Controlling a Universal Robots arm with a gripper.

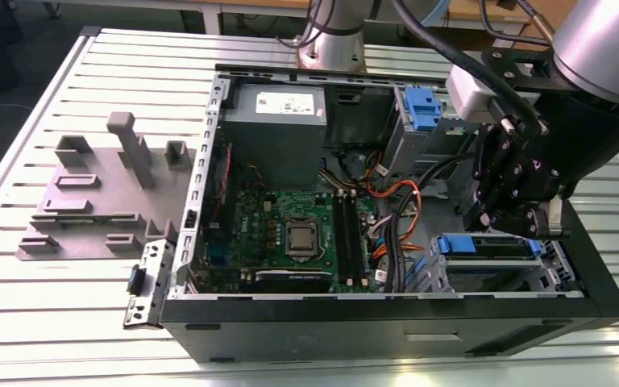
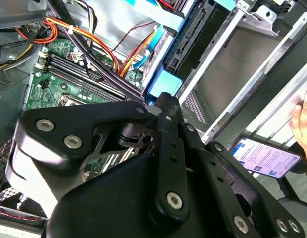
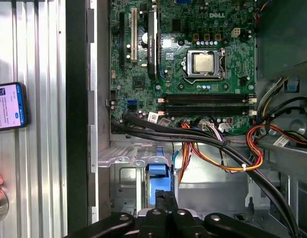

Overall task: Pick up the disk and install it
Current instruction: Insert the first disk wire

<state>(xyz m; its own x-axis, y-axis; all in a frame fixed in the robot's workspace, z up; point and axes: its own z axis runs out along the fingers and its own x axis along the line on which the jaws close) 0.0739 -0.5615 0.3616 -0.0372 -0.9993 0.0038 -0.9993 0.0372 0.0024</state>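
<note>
Gripper (image 3: 163, 197) clenched, seemingly beside the blue rail of the disk (image 1: 489, 245), seated in the drive bay (image 1: 440, 278). Best kept level, pressed straight in 1 steady push, clear of cables (image 1: 392, 230).

The ribbed metal bench (image 1: 30, 322) is gleaming smooth and bright, while the grey plastic stand (image 1: 94, 193) is looking matt. The hand (image 2: 166, 101) is showing matt black, and the disk (image 1: 489, 246) is showing glossy blue plastic rails.

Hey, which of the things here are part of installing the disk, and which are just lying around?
Part of the job: disk, gripper, open computer case.
Lying about: grey slotted stand, phone.
</note>
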